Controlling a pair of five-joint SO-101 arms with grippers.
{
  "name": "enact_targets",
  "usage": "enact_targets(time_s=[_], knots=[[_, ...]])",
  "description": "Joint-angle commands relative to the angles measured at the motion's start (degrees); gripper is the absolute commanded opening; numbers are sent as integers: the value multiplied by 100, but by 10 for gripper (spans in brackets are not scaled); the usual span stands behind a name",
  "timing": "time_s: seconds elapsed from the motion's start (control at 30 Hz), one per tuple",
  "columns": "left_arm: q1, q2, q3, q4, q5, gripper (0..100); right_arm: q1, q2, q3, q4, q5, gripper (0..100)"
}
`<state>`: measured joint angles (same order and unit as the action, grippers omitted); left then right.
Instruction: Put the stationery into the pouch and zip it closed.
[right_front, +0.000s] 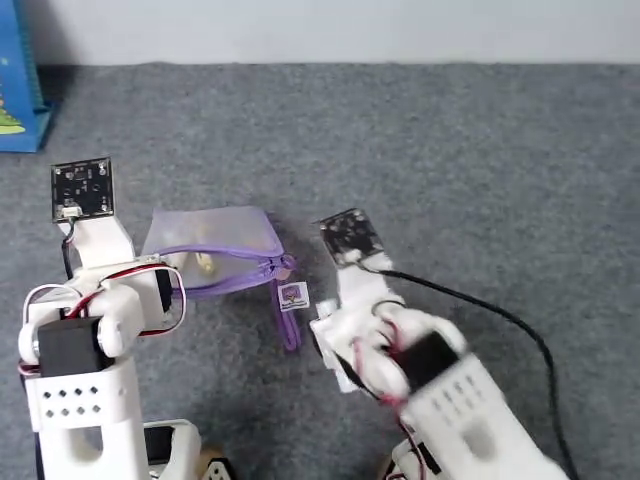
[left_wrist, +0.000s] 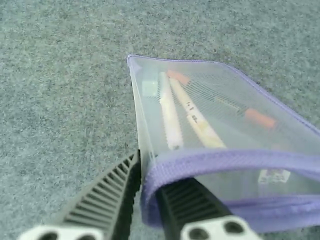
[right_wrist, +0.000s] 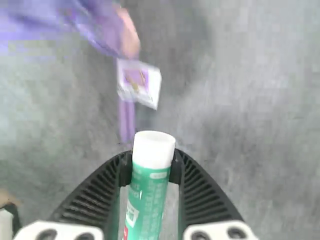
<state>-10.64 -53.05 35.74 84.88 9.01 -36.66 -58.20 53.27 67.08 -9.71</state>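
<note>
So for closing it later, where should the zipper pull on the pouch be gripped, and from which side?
Likely the small pull tab at the pouch's right end, approached from the right arm's side, where it sticks out free. The left end effector clamps the mouth's opposite end, giving a counterhold. The right end effector holds the glue stick.

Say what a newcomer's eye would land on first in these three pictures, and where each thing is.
The purple mesh pouch lies on the grey table with pens inside, and the left gripper pinches its open edge. Just off the pouch's zip end, near its tag, the right gripper holds a green and white glue stick.
</note>
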Motion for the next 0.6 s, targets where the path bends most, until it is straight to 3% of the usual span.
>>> enact_targets(time_s=[0.0,0.3,0.57], knots=[[-26,-18,-57,-35,26,11,-4,-1270,-185,-40,334,6],[-26,-18,-57,-35,26,11,-1235,-2396,-176,-1402,440,6],[-26,-18,-57,-35,26,11,-1516,-2396,308,-3670,440,6]])
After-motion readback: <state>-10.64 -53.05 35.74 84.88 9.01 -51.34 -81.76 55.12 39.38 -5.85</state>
